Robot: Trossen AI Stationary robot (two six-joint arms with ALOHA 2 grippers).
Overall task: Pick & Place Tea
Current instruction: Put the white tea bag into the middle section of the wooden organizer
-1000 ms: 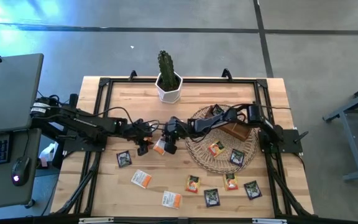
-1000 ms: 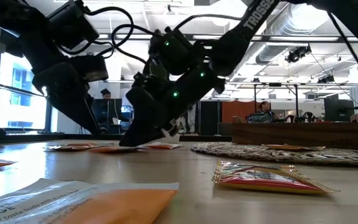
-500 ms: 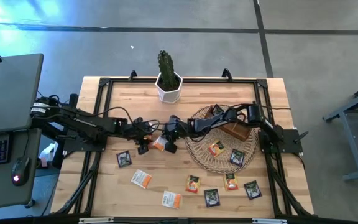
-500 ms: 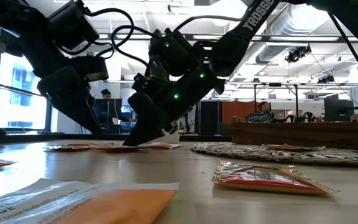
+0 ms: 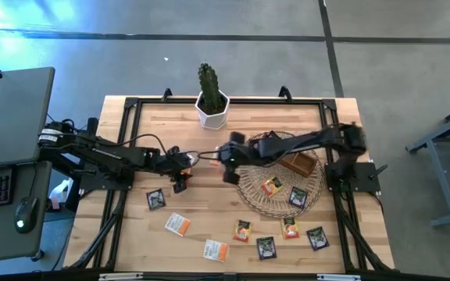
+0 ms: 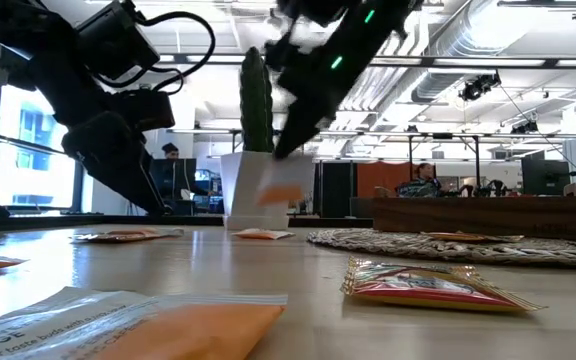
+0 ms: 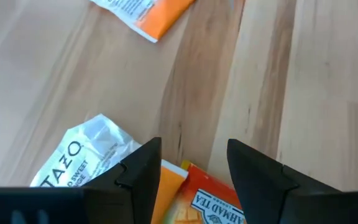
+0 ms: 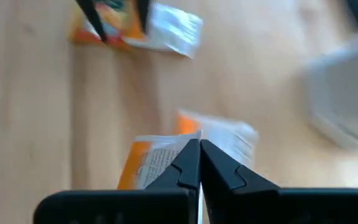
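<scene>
High view: right gripper (image 5: 230, 158) has moved off the centre of the board toward centre-right of frame, near the left rim of the wicker tray (image 5: 250, 199). The orange-white sachet it was bent over a second ago is gone from that spot. Left gripper (image 5: 180, 173) is unchanged, left of centre. Loose sachets lie along the lower part of the table; a black sachet (image 5: 155, 199) sits lower left. Cactus pot (image 5: 212, 109) stands at upper centre.

Low view: right gripper has risen from table level to the upper middle of frame; a white-and-orange sachet (image 6: 272, 190) hangs blurred beneath it, clear of the tabletop, in front of the pot. Reading: pick made, carry under way, placing left to do. A yellow-red sachet (image 6: 428, 284) lies flat at lower right.

Left wrist view: left fingers (image 7: 143, 171) stand well apart over two overlapping sachets, a white-orange one and an orange one (image 7: 210, 202); nothing gripped.

Right wrist view: right jaws pinched together at lower centre on the sachet's (image 8: 160, 158) edge. It is held by its white end, with the orange end trailing toward the lower left. Near square, so its long axis cannot be told.
</scene>
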